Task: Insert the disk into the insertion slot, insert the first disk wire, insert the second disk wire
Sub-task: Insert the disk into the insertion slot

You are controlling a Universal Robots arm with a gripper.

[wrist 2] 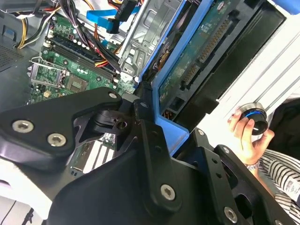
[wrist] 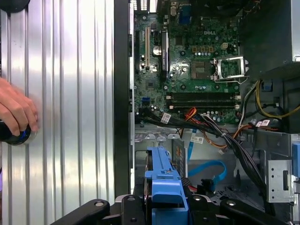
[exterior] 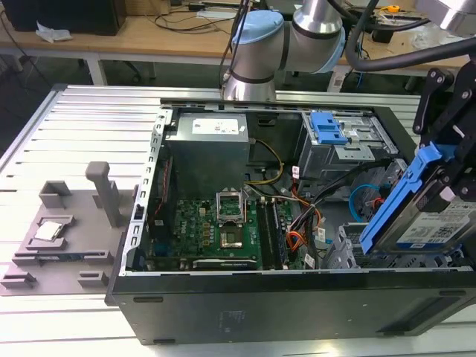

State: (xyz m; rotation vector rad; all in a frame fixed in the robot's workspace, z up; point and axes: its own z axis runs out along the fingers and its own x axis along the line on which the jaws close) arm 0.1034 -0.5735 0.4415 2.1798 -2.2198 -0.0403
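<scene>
Your gripper clamps the tilted disk near the slot; loose cables could snag 1 corner.

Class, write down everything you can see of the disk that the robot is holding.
The disk is a flat silver drive with a white label, framed by a bright blue plastic carrier. It is tilted steeply, above the open computer case's corner at the exterior view's right. The second wrist view shows its green circuit-board underside. The black hand clamps its carrier.
</scene>
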